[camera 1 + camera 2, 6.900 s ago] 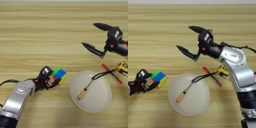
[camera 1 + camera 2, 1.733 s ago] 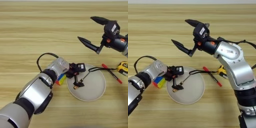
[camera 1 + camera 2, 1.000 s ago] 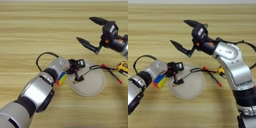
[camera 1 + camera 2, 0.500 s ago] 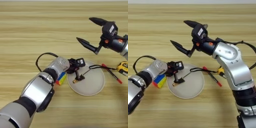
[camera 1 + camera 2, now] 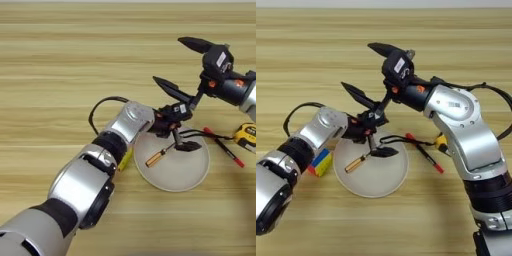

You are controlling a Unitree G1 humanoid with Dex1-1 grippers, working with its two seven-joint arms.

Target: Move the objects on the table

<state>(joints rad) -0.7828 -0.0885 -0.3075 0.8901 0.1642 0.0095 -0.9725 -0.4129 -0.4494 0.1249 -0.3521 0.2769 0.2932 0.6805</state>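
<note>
Light-wood table (image 5: 60,60) throughout. Left pincer (image 5: 181,131) spread over the plate (image 5: 175,172), one finger beside the tool (image 5: 161,155) lying in it. Best lowered squarely, closing on the wooden handle, clear of cord. Right pincer (image 5: 181,64) wide, hovering behind. Cube (image 5: 320,162) left of plate; pen (image 5: 424,153) right.

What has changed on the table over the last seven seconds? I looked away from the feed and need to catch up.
The left gripper let go of the puzzle cube and reached right over the plate to the wooden-handled tool. The plate and the tool's handle shifted a little. The right gripper hangs open above the table as before; the red pen and tape measure stayed put.
</note>
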